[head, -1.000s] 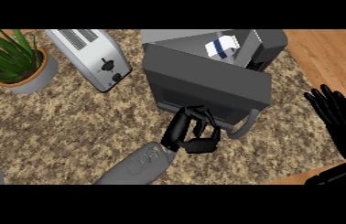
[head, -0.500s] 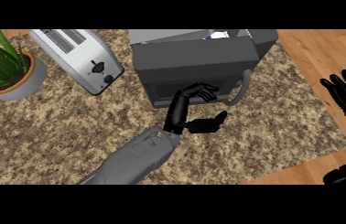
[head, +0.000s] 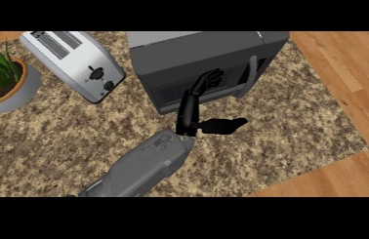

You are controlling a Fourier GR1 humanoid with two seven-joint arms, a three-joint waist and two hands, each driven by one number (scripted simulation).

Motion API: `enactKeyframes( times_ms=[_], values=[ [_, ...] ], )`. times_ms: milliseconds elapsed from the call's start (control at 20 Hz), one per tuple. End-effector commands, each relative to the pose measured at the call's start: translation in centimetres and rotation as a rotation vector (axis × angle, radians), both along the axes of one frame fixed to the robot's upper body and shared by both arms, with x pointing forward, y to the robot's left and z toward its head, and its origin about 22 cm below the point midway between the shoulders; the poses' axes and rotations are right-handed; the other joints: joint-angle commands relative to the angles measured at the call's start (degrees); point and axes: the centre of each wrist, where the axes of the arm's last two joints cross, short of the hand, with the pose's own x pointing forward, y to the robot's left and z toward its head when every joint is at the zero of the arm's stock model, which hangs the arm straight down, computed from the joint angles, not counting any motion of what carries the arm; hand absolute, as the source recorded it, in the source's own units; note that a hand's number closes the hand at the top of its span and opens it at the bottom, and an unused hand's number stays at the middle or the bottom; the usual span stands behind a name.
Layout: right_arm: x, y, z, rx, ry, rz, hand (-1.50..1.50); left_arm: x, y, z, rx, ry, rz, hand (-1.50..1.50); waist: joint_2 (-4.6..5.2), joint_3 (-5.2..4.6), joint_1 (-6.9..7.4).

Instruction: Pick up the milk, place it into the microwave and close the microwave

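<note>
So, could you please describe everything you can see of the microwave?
The microwave is a dark grey box with a lighter grey top, standing on the speckled counter right of the toaster. Its door looks shut, with a window and a vertical grey handle at its right. The left hand has its fingertips against the door.

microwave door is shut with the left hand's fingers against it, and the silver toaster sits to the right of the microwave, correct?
Not quite: in the head view the silver toaster sits left of the dark grey microwave. The rest holds: its door is shut, with the black left hand against it.
</note>
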Motion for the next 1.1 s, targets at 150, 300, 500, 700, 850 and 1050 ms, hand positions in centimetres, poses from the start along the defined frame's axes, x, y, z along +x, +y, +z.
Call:
enactKeyframes(
  times_ms=[150, 300, 500, 700, 850, 1050],
  values=[
    [0.5, -0.2, 2.0, -0.064, -0.076, -0.041, 1.5, 2.1, -0.1, 2.1, -0.049, -0.011, 0.098, -1.5, 0.89, 0.1, 0.13],
    [1.0, -0.1, 2.0, -0.06, -0.079, -0.049, 1.5, 2.1, -0.4, 2.3, -0.053, -0.034, 0.082, -1.5, 1.56, 0.13, 0.25],
    [1.2, -0.2, 2.4, -0.076, -0.094, -0.056, 1.5, 2.2, -0.3, 2.1, -0.062, -0.023, 0.095, -1.5, 1.82, 0.19, 0.15],
    [1.5, 0.0, 2.6, -0.086, -0.102, -0.064, 1.5, 2.4, -0.1, 1.9, -0.068, -0.022, 0.094, -1.5, 2.07, 0.19, 0.54],
    [1.9, -0.1, 3.1, -0.077, -0.114, -0.062, 1.5, 2.4, -0.4, 2.2, -0.074, -0.04, 0.088, -1.5, 2.11, 0.22, 0.63],
    [2.8, 1.6, -2.4, 0.2, 0.047, 0.072, -1.5, 2.2, -0.7, 2.4, -0.08, -0.062, 0.053, -1.5, 2.89, 0.66, 1.69]
  ],
)
